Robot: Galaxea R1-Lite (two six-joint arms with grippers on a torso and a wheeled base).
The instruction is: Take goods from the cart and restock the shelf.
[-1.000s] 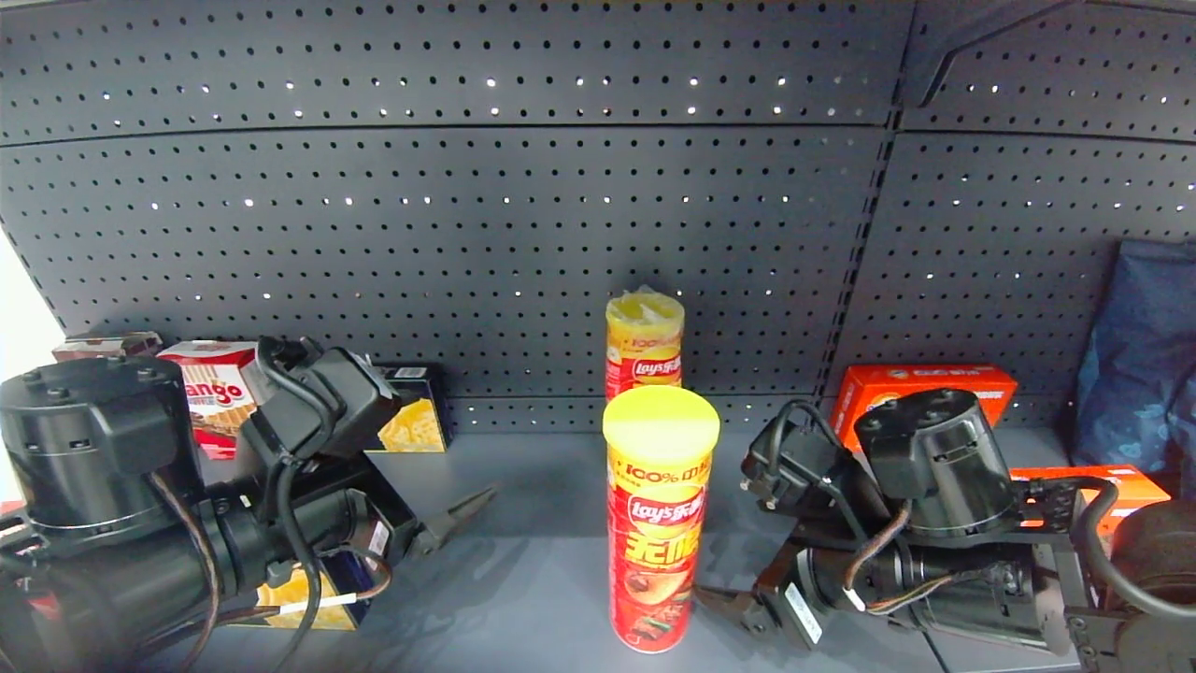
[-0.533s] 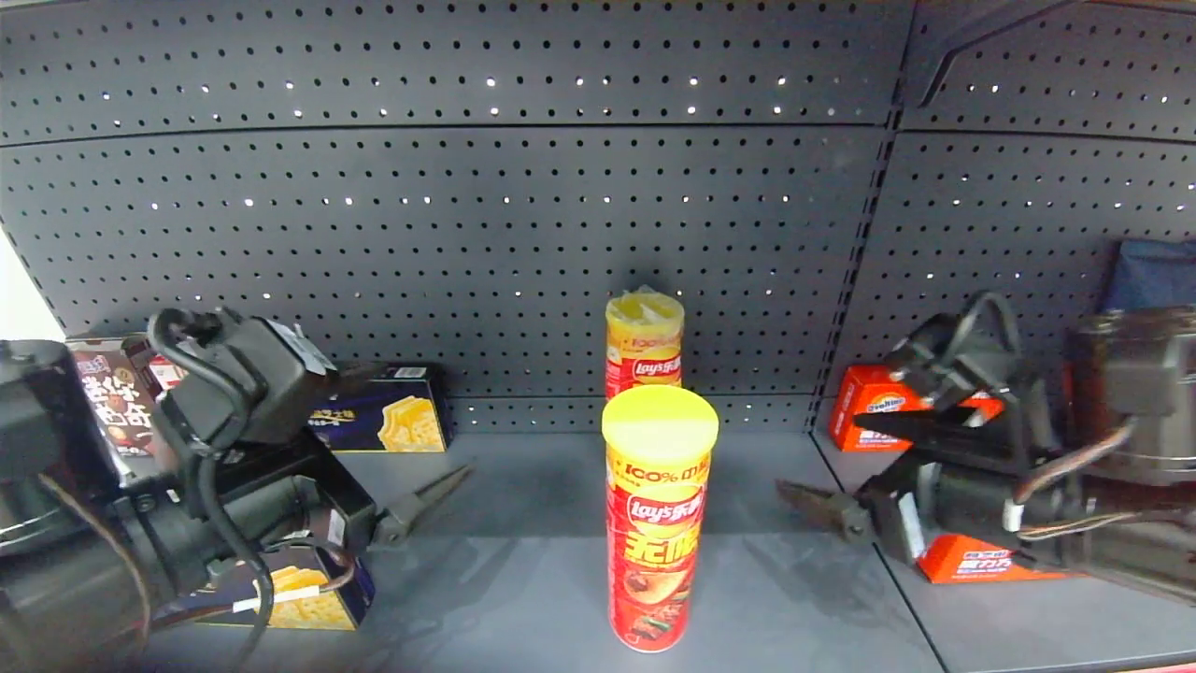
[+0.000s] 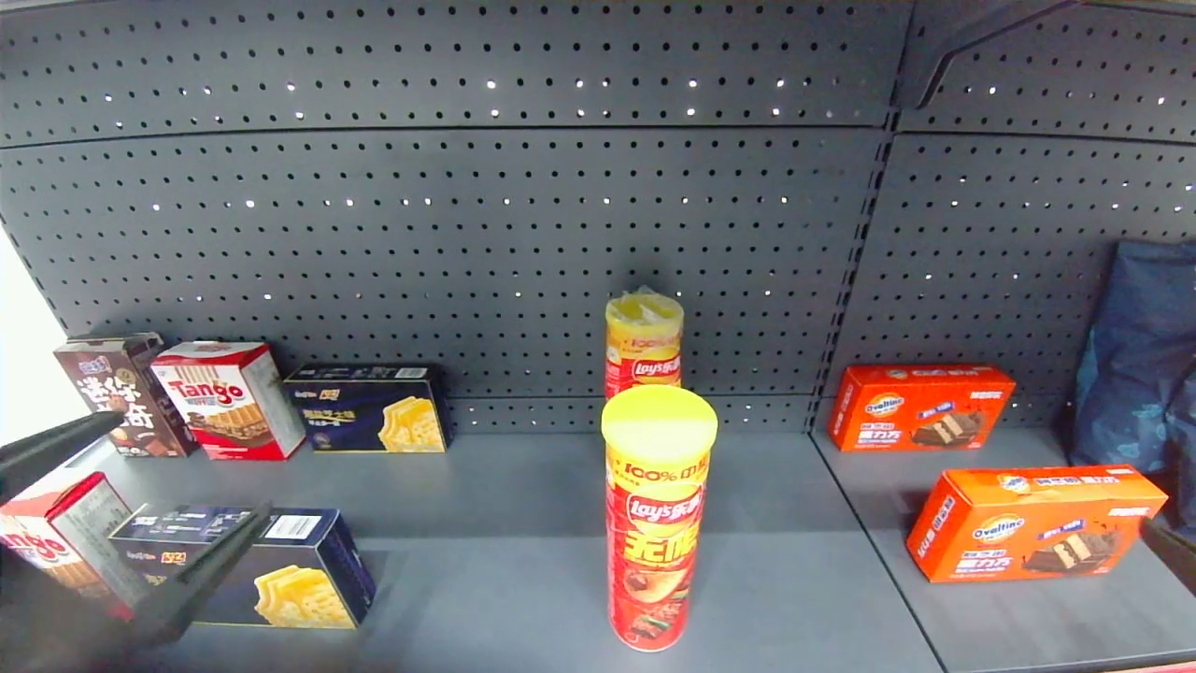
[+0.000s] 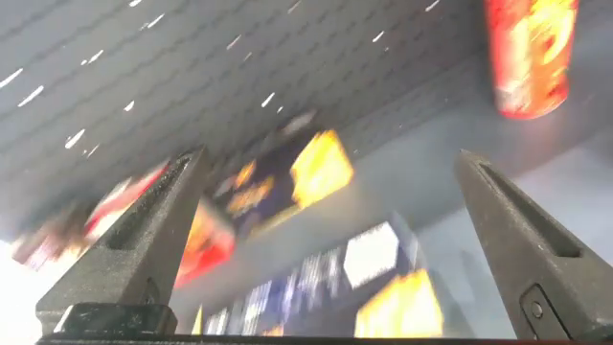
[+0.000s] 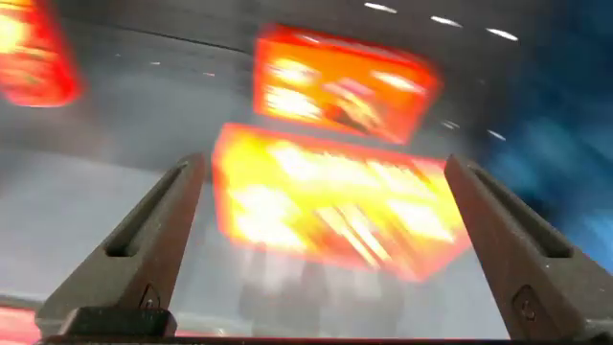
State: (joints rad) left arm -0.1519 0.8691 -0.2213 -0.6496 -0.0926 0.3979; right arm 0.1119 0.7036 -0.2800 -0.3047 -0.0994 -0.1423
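Observation:
Two yellow-lidded red chip cans stand mid-shelf, the front can [image 3: 659,519] near the shelf edge and the rear can [image 3: 645,344] against the pegboard. My left gripper [image 3: 192,464] is at the lower left, open and empty, its fingers over the front blue cracker box [image 3: 280,579]. In the left wrist view the left gripper [image 4: 330,155] is spread wide, with a chip can [image 4: 530,53] far off. My right gripper [image 5: 326,161] is open and empty, facing the near orange box [image 5: 335,206].
On the left stand a brown box [image 3: 117,393], a red wafer box [image 3: 229,397], a blue cracker box [image 3: 369,408] and a second wafer box [image 3: 51,533]. Two orange boxes [image 3: 920,407] [image 3: 1032,523] and a blue bag [image 3: 1140,374] sit right. The grey shelf [image 3: 523,486] is bare around the cans.
Both arms have pulled back from the shelf: the right arm moved right and almost out of the head view, the left withdrew to the lower left corner. The cans stayed put.

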